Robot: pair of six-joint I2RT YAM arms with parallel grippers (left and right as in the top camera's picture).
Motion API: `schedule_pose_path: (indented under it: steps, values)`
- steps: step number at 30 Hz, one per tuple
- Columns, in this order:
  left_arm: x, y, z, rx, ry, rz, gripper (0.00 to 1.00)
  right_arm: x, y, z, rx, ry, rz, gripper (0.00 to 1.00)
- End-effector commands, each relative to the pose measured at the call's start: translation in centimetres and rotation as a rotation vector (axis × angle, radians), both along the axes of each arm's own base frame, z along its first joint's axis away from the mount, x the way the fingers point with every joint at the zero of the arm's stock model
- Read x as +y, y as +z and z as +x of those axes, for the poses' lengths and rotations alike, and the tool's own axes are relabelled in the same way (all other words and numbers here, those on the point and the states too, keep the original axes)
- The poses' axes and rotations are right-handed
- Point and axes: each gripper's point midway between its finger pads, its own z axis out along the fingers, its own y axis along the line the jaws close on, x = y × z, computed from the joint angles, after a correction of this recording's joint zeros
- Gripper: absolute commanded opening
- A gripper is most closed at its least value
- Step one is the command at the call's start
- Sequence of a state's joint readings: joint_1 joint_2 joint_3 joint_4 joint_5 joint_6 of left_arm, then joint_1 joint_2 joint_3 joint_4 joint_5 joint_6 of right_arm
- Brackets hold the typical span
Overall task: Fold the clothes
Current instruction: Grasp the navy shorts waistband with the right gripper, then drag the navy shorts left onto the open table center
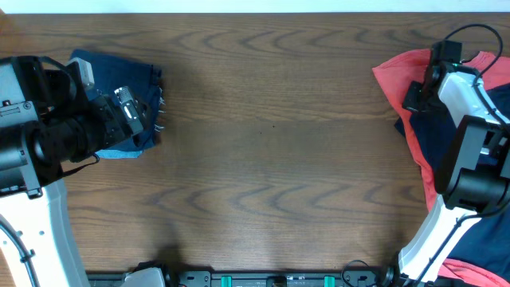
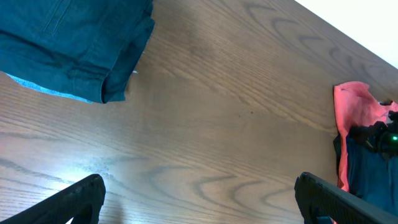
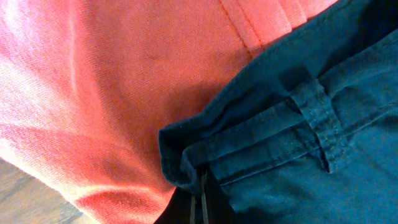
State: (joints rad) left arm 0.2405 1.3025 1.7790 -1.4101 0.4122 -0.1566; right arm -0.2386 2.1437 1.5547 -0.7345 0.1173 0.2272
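A folded dark navy garment (image 1: 119,76) (image 2: 68,43) lies at the far left of the table. My left gripper (image 1: 159,108) (image 2: 202,205) hovers just right of it, open wide over bare wood with nothing between its fingers. At the far right, a coral-red T-shirt (image 1: 394,72) (image 3: 112,81) (image 2: 354,106) lies in a heap with navy shorts (image 1: 434,131) (image 3: 298,124) on top of it. My right gripper (image 1: 420,92) (image 3: 200,199) is down on that heap, shut on the folded edge of the shorts' waistband near a belt loop (image 3: 320,124).
The wooden table (image 1: 271,159) runs between the two piles. More navy and coral fabric (image 1: 478,255) hangs at the lower right corner behind the right arm. The arm bases stand along the front edge.
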Motion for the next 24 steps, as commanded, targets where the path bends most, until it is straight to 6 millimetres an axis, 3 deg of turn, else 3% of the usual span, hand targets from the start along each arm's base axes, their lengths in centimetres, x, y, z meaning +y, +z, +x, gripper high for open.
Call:
schedule_pose_path:
  steps: [1,6,12,15,19,21,24]
  values:
    - [0.2,0.2,0.1,-0.008,-0.005,0.01,0.97,-0.7,1.5,-0.5,-0.043,-0.034,0.096,0.01]
    - [0.2,0.5,0.0,-0.018,-0.005,0.012,0.98,-1.5,7.3,0.1,-0.224,-0.05,0.236,0.01]
    - [0.1,1.4,-0.3,-0.057,-0.004,0.022,0.98,-2.4,19.7,0.0,-0.558,-0.024,0.318,0.01]
    - [0.0,2.5,-0.6,-0.092,-0.004,0.031,0.98,-1.5,26.5,-0.8,-0.711,0.039,0.29,0.01]
    - [-0.1,4.5,-1.1,-0.167,-0.004,0.05,0.98,3.8,34.8,-2.3,-0.873,0.21,0.313,0.01]
    - [-0.2,5.5,-1.4,-0.21,-0.004,0.061,0.98,7.3,37.0,-3.1,-0.9,0.291,0.323,0.01]
    - [-0.2,7.1,-1.8,-0.281,-0.001,0.082,0.98,15.1,38.5,-4.4,-0.896,0.464,0.396,0.01]
